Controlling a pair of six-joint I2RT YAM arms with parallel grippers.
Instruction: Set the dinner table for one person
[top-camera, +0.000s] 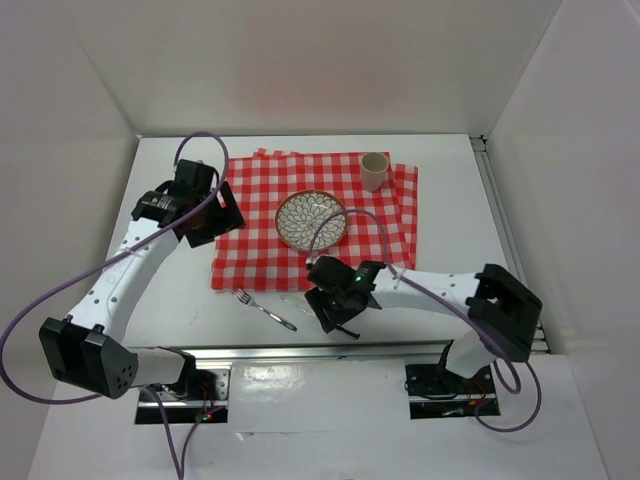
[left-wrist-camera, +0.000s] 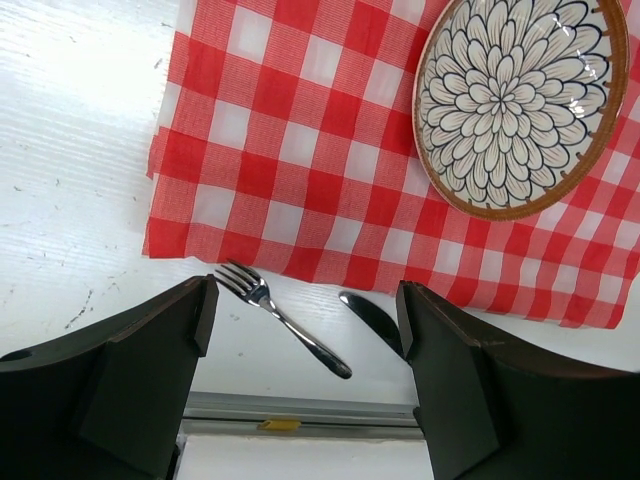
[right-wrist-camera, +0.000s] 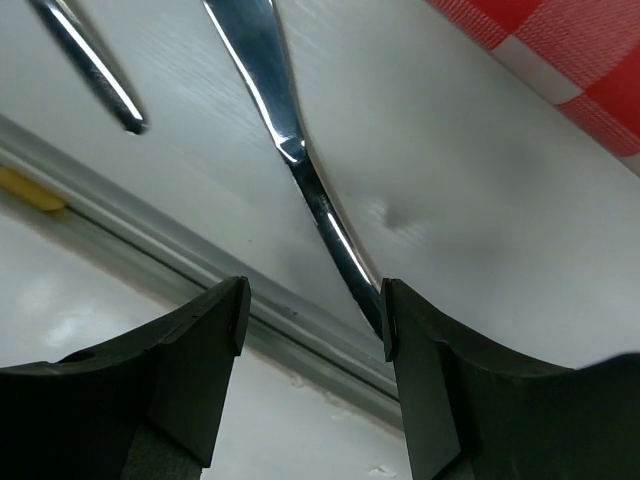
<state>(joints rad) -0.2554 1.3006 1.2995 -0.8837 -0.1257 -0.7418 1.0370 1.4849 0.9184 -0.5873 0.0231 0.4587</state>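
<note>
The white dinner table (top-camera: 455, 235) carries a red-and-white checked cloth (top-camera: 250, 225) with a flower-patterned plate (top-camera: 311, 219) and a beige cup (top-camera: 374, 171) on it. A fork (top-camera: 262, 308) and a knife (right-wrist-camera: 268, 70) lie on the bare table in front of the cloth. My right gripper (top-camera: 336, 316) is open and low over the knife's handle, which runs to the inner face of its right finger (right-wrist-camera: 420, 380). My left gripper (top-camera: 226, 214) is open and empty above the cloth's left edge. The left wrist view shows the fork (left-wrist-camera: 285, 320), the knife (left-wrist-camera: 372, 318) and the plate (left-wrist-camera: 515, 100).
A silver metal rail (top-camera: 300, 352) runs along the table's near edge, just in front of the knife's handle; it also shows in the right wrist view (right-wrist-camera: 150, 200). White walls enclose the table on the left, back and right. The fork's handle (right-wrist-camera: 90, 65) lies left of the knife.
</note>
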